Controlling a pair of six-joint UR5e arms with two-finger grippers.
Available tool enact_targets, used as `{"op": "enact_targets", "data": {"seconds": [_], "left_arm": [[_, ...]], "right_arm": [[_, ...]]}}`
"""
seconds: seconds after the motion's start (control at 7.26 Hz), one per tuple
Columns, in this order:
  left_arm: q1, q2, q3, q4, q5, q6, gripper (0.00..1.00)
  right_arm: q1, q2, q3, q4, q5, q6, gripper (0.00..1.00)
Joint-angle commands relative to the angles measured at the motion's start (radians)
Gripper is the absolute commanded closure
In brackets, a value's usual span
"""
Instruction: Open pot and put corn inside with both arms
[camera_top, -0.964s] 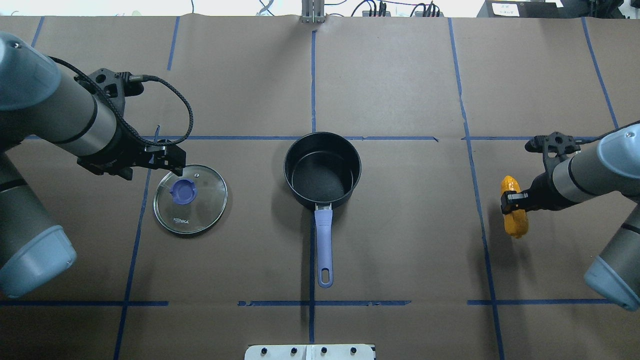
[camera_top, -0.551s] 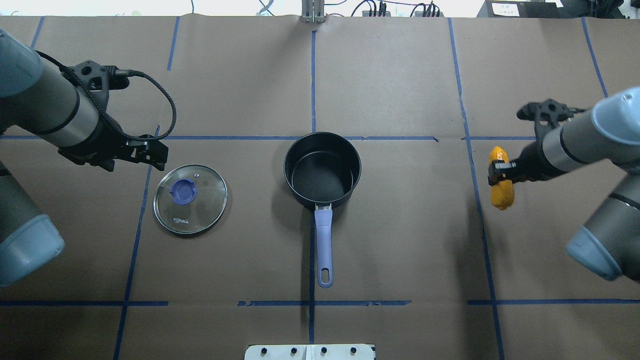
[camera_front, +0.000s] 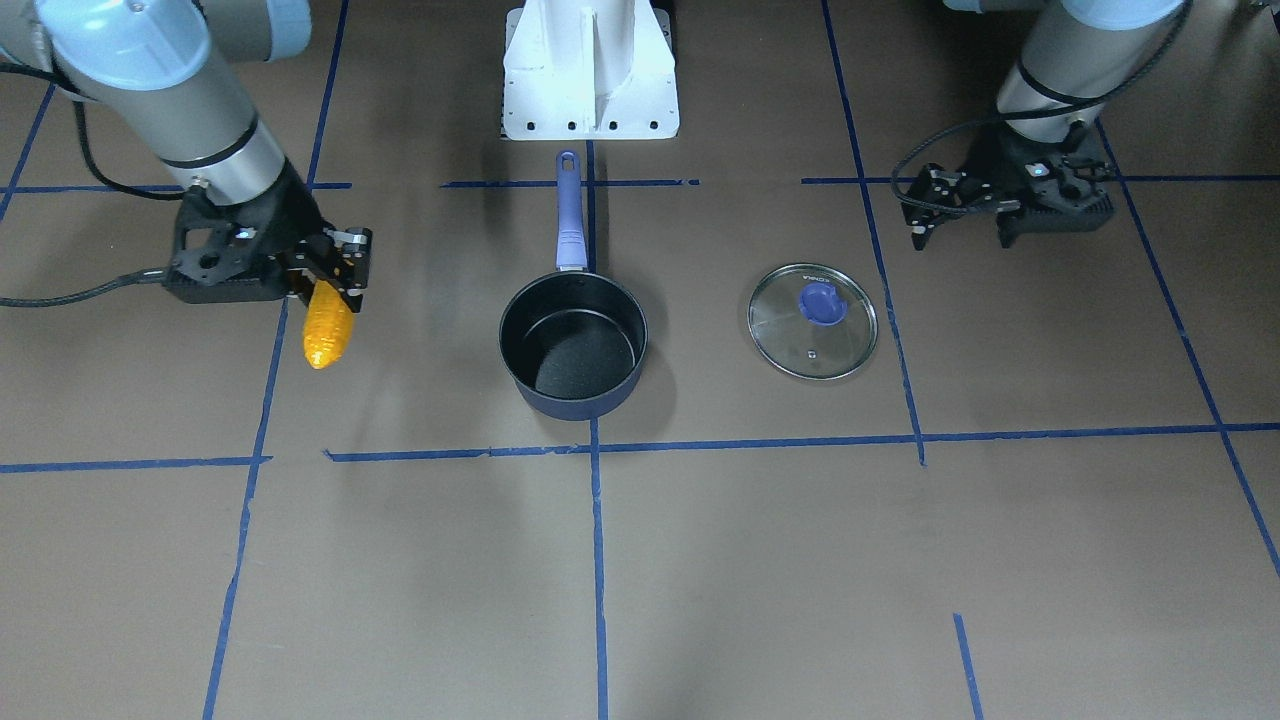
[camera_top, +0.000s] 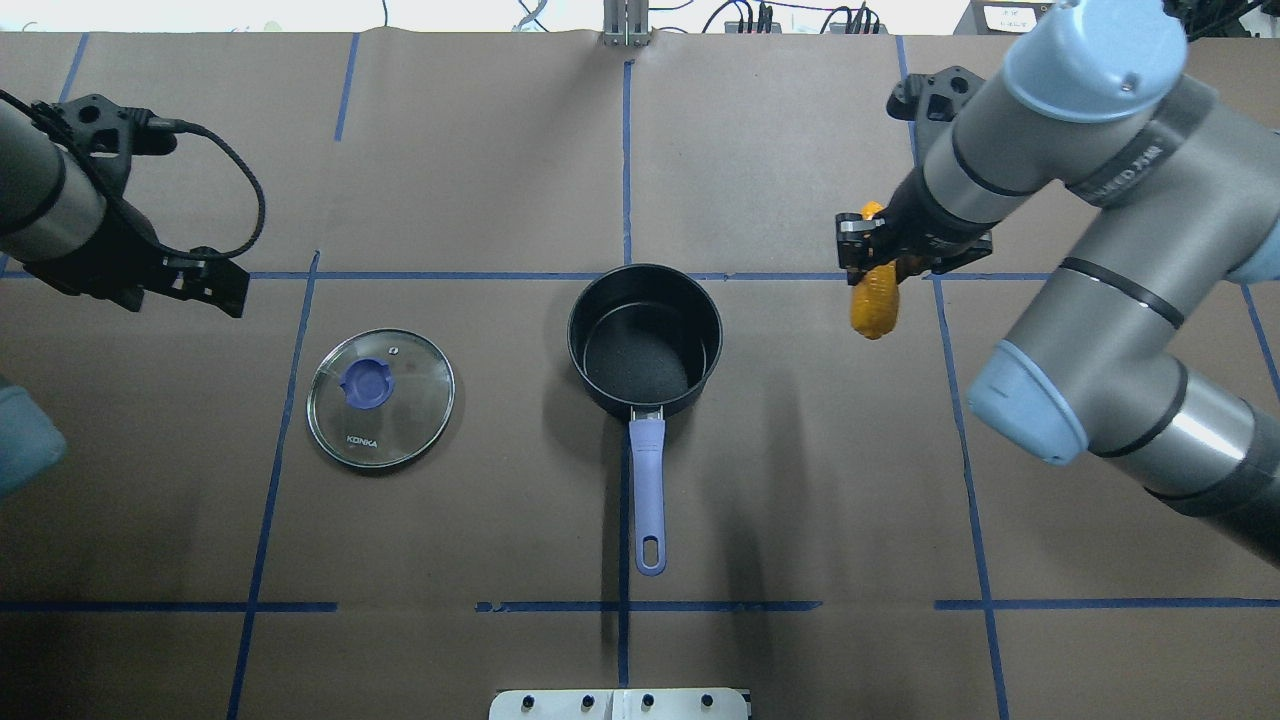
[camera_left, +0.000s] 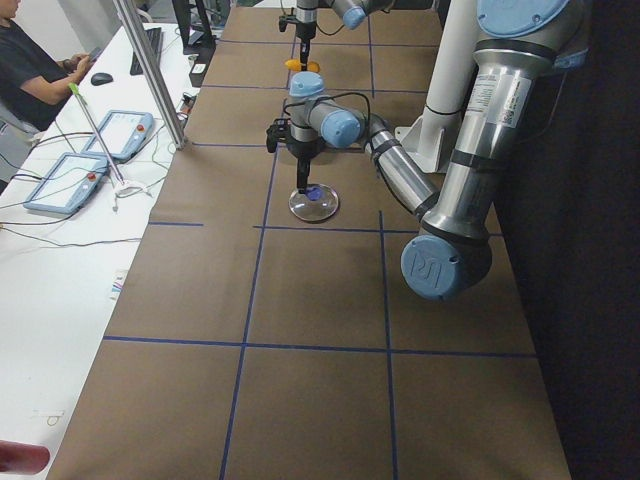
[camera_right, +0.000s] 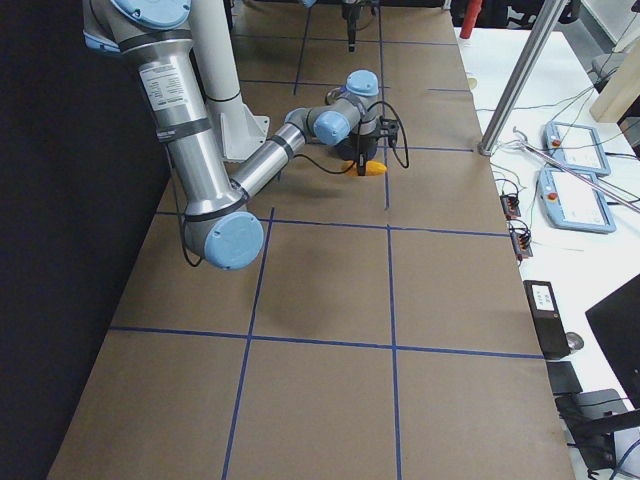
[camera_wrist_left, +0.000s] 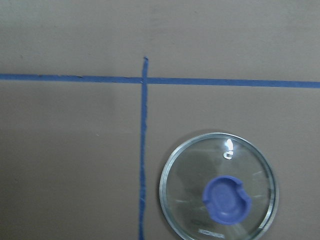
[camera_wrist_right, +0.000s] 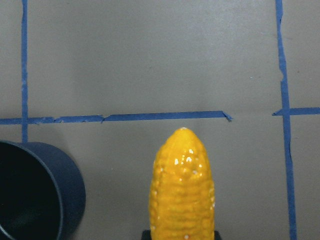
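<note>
The dark navy pot (camera_top: 645, 340) stands uncovered at the table's middle, empty, its lavender handle (camera_top: 648, 490) pointing toward the robot. It also shows in the front view (camera_front: 573, 345) and at the lower left of the right wrist view (camera_wrist_right: 35, 190). My right gripper (camera_top: 868, 262) is shut on the orange-yellow corn (camera_top: 874, 305) and holds it in the air to the right of the pot; the corn also shows in the front view (camera_front: 328, 325) and the right wrist view (camera_wrist_right: 182, 190). My left gripper (camera_top: 225, 290) is open and empty, up and to the left of the glass lid (camera_top: 380, 398).
The glass lid with its purple knob lies flat on the brown paper left of the pot, also in the left wrist view (camera_wrist_left: 218, 187). Blue tape lines (camera_top: 625, 160) cross the table. The white robot base (camera_front: 590, 70) sits at the near edge behind the pot handle.
My right arm has lifted the corn and carried it leftward and farther from the robot, close to the pot. My left gripper has drawn away from the lid, toward the left edge.
</note>
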Motion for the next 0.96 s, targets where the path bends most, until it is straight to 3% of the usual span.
{"op": "enact_targets", "data": {"seconds": [0.0,0.28,0.55,0.83], "left_arm": [[-0.069,0.02,0.028,0.0,-0.004,0.127,0.0],[-0.138,0.037,0.068,0.001,-0.028,0.267,0.0],[-0.234,0.055,0.119,0.0,-0.096,0.422,0.0],[-0.248,0.057,0.147,-0.002,-0.119,0.461,0.0]], "right_arm": [[-0.056,0.134,-0.103,-0.005,-0.017,0.119,0.99],[-0.148,0.262,-0.215,-0.003,-0.106,0.257,0.99],[-0.187,0.278,-0.238,-0.003,-0.136,0.276,0.99],[-0.213,0.331,-0.313,-0.002,-0.155,0.276,0.97]]}}
